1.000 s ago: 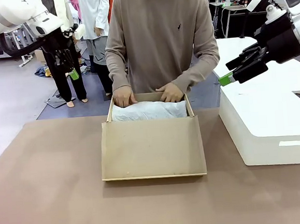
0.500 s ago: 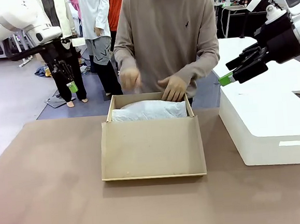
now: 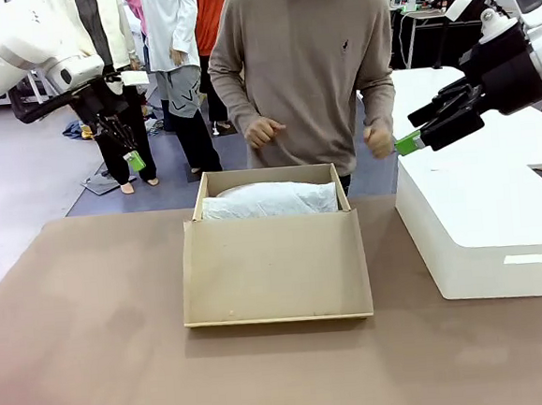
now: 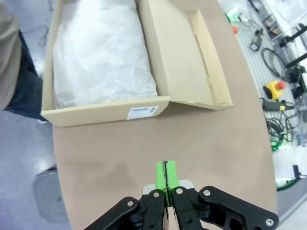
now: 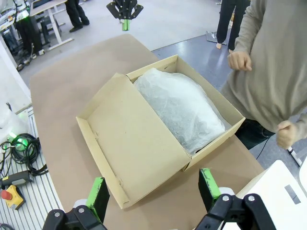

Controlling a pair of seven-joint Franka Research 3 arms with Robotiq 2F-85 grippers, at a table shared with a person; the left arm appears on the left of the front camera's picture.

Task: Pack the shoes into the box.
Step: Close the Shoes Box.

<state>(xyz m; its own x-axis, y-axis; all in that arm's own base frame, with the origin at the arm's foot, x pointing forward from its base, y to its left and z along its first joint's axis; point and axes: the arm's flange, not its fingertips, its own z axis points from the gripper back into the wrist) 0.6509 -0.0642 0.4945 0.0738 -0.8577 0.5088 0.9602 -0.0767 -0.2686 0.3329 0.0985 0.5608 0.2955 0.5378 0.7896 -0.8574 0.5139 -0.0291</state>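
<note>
At far left, high beyond the brown desk [image 3: 95, 348]: left end effector [image 3: 134, 162], pinched shut, empty. Centre: tan cardboard shoebox [image 3: 274, 268], flap lying open toward the near side, crumpled white tissue paper [image 3: 269, 201] covering the inside; black shoes probably beneath, impossible to tell. Right, above the large white block [image 3: 479, 214]: right end effector [image 5: 153, 188], spread wide, empty. Lift the flap by its near edge, swing over squarely, keep the tissue tucked.

The box [image 4: 96, 112] is tan cardboard, shallow, rectangular and open. Its flap lid [image 3: 274, 268] folds out on the robot's side. Crumpled white tissue paper [image 3: 271, 201] fills it. It sits below and between the left gripper [image 3: 134, 161] and right gripper [image 3: 407, 142], well apart from both.
</note>
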